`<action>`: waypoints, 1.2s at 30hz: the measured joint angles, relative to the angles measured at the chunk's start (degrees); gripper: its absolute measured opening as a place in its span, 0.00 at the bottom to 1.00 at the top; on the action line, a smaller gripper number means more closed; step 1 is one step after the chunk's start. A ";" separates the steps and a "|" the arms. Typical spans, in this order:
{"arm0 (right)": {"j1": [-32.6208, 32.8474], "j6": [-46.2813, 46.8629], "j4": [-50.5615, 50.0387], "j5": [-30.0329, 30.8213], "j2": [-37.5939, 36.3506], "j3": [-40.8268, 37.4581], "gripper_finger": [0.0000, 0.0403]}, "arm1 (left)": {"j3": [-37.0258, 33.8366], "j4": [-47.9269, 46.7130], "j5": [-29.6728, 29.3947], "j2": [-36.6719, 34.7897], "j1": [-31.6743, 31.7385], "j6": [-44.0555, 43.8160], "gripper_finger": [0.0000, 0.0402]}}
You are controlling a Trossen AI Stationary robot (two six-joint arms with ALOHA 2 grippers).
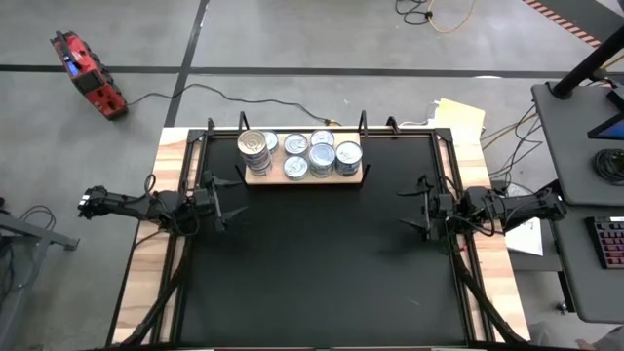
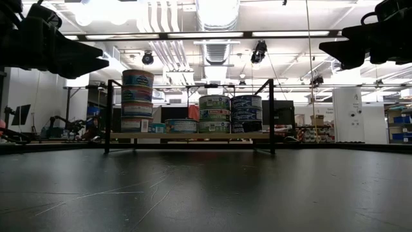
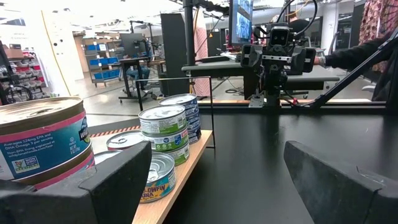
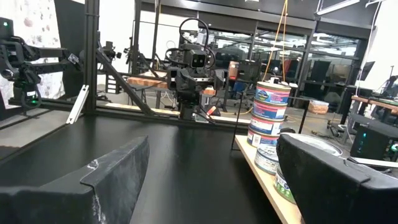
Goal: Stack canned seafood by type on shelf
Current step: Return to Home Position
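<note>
The wooden shelf [image 1: 261, 178] lies at the table's far middle, with the canned seafood on it. A tall stack [image 1: 255, 148] stands at its left end, and shorter stacks [image 1: 322, 156] and single tins fill the rest. The low view shows the tall stack [image 2: 137, 100], two shorter stacks [image 2: 214, 113] and the shelf [image 2: 193, 136]. My left gripper [image 1: 232, 201] hangs open at the table's left, level and clear of the shelf, with nothing between its fingers [image 3: 118, 180]. At the table's right, my right gripper [image 1: 409, 208] hangs open and empty, its fingers [image 4: 336, 174] apart.
A black frame with upright posts [image 2: 108, 116] rings the table and stands close beside the shelf's ends. The bare black table top [image 1: 322, 273] stretches from the shelf to the near edge. A desk with a keyboard [image 1: 609, 239] stands beyond the right edge.
</note>
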 joint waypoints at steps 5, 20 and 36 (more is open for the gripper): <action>0.01 0.00 0.00 -0.02 0.00 -0.01 0.86 | 0.00 -0.01 0.00 -0.01 -0.01 0.00 0.87; 0.00 0.00 -0.01 -0.01 -0.01 0.00 0.83 | 0.00 -0.02 0.00 -0.01 0.00 0.00 0.87; 0.02 -0.02 0.01 -0.01 0.01 0.00 0.84 | 0.00 -0.02 0.01 0.00 0.01 0.00 0.87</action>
